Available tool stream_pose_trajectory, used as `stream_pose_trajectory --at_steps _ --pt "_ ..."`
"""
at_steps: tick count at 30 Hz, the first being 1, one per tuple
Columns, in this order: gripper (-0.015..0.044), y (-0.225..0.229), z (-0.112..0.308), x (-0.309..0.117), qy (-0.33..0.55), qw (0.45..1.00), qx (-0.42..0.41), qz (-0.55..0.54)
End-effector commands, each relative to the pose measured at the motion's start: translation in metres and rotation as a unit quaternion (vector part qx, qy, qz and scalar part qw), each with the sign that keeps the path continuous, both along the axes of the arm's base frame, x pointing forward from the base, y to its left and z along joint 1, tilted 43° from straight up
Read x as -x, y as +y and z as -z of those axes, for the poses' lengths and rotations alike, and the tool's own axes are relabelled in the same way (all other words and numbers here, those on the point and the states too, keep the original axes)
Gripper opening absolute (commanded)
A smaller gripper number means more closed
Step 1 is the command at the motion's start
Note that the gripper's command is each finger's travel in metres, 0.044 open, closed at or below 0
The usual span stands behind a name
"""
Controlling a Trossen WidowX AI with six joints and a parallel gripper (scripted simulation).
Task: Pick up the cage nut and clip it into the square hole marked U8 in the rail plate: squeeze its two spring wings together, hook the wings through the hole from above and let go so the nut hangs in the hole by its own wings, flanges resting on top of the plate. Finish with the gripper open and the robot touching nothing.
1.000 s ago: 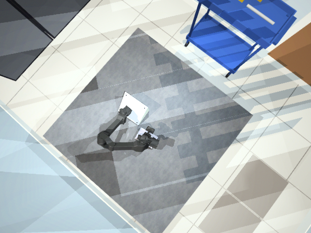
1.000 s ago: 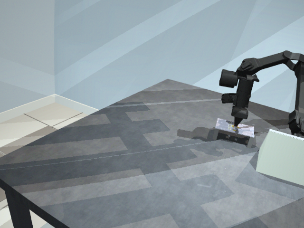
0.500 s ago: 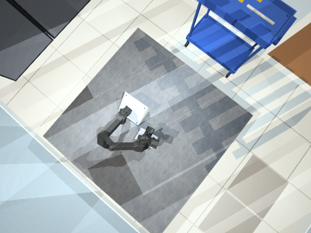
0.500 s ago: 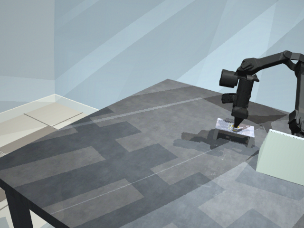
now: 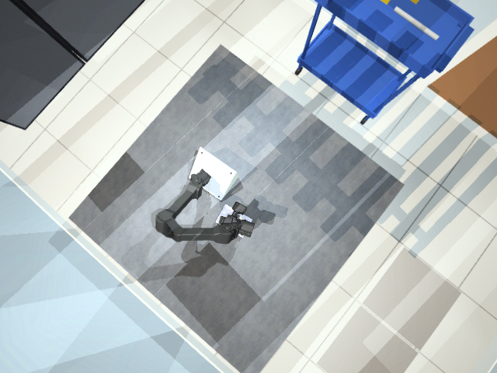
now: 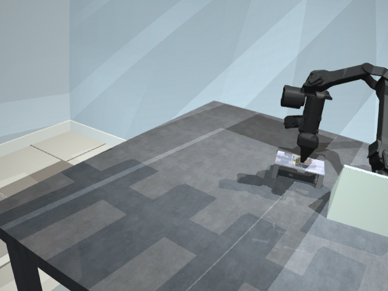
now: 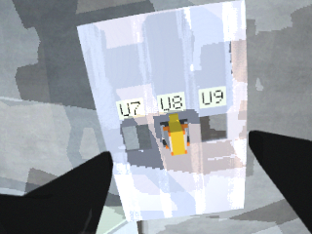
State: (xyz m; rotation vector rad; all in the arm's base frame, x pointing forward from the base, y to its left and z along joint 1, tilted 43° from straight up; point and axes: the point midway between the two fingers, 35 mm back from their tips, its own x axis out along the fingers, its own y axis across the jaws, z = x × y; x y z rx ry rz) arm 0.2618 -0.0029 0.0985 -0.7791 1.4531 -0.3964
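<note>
One yellow cage nut [image 7: 177,137], orange-edged, grey-sided, at U8 hole; gripper [image 6: 302,160] [image 7: 179,148] fingers wide apart.
</note>
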Motion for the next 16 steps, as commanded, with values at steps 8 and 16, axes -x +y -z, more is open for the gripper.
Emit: stream_pose_trajectory --at_steps 8,16 --pt "0.044 0.0257 -0.0254 0.0028 -0.006 1.0 -0.003 -0.001" --pt "0.044 0.0257 -0.0254 0.0028 -0.006 1.0 -0.003 -0.001"
